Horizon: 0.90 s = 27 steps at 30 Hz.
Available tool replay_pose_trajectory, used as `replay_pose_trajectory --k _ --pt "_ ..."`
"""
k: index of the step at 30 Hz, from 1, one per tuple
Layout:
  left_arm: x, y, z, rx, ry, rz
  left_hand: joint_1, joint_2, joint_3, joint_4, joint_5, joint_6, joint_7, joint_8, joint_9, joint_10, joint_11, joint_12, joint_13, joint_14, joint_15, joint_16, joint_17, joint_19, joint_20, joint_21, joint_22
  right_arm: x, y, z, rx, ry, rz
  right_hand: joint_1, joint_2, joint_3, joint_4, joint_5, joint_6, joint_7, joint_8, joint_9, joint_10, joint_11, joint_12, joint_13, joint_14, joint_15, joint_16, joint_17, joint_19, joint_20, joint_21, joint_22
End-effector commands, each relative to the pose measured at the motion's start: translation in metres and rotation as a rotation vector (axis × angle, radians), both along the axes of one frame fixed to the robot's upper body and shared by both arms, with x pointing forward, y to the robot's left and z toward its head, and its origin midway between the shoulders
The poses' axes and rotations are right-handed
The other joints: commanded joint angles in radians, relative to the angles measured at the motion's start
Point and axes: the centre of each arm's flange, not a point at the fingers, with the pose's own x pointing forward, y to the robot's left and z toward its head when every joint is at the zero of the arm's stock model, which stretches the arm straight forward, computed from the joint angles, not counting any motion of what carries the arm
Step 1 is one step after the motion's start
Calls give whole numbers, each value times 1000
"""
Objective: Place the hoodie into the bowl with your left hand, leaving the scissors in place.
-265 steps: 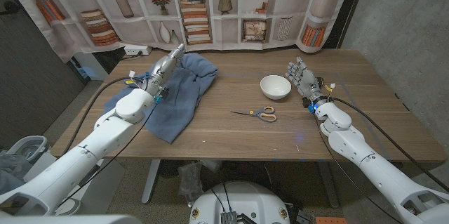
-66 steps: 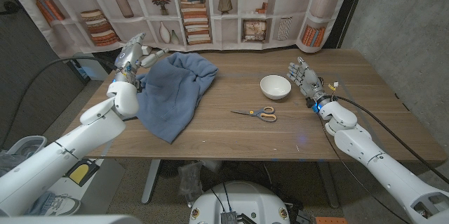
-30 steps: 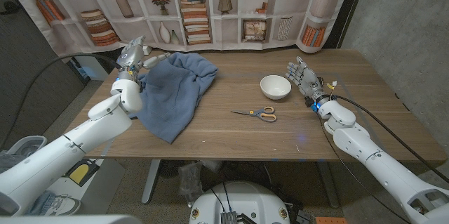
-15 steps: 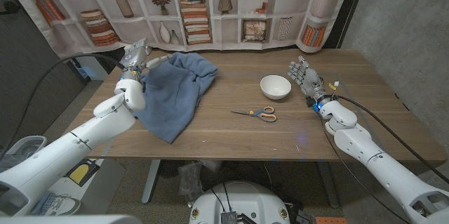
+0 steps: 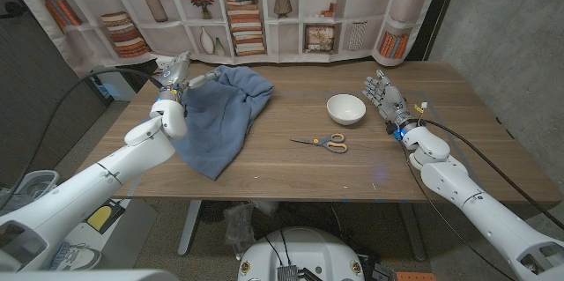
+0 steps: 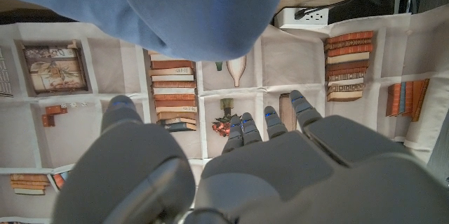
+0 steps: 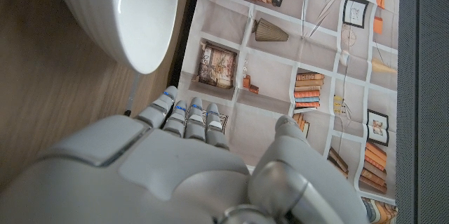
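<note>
A blue hoodie (image 5: pixel 220 115) lies crumpled on the left part of the wooden table (image 5: pixel 352 171). My left hand (image 5: pixel 179 75) hovers at its far left edge with fingers spread, holding nothing; the left wrist view shows the hoodie (image 6: pixel 182 6) just beyond my spread fingers (image 6: pixel 245 129). A white bowl (image 5: pixel 345 108) stands right of centre. Scissors (image 5: pixel 322 143) with yellow handles lie in front of it. My right hand (image 5: pixel 384 97) stands open just right of the bowl, empty, and the bowl (image 7: pixel 123 13) shows close ahead in the right wrist view.
A backdrop printed with bookshelves (image 5: pixel 264 8) hangs behind the table's far edge. A dark wall (image 5: pixel 502 25) rises at the right. Bare wood stretches between the hoodie and the scissors.
My left hand has drifted right and slightly toward the hoodie's far edge over the last second. The right hand, bowl and scissors have stayed in place.
</note>
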Motion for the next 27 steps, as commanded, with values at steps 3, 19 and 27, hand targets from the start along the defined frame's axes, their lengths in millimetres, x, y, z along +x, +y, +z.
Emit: replay_pose_trajectory --k 3,19,27 --pt "15 -6 -8 4 39 -16 7 0 -10 -3 5 0 -3 7 2 1 -8 6 1 4 3 3 1 4 10 2 3 0 0 0 -5 5 -1 5 10 1 -5 0 10 -2 1 3 7 2 2 3 4 1 1 2 6 3 -2 5" --pt "30 -11 -16 -9 79 -39 12 5 -17 -4 6 -1 -6 6 2 1 -8 6 2 6 3 4 2 7 16 2 4 -2 0 0 -2 7 -8 8 11 2 -8 1 9 0 1 3 8 2 1 3 5 3 0 1 7 4 -1 5" --pt "34 -14 -19 -9 96 -40 13 6 -20 -5 7 0 -6 7 2 3 -9 7 2 8 4 4 2 10 14 3 4 -2 0 -2 -2 12 -9 8 12 1 -10 1 10 -1 1 4 9 2 1 3 5 3 0 1 6 5 -2 5"
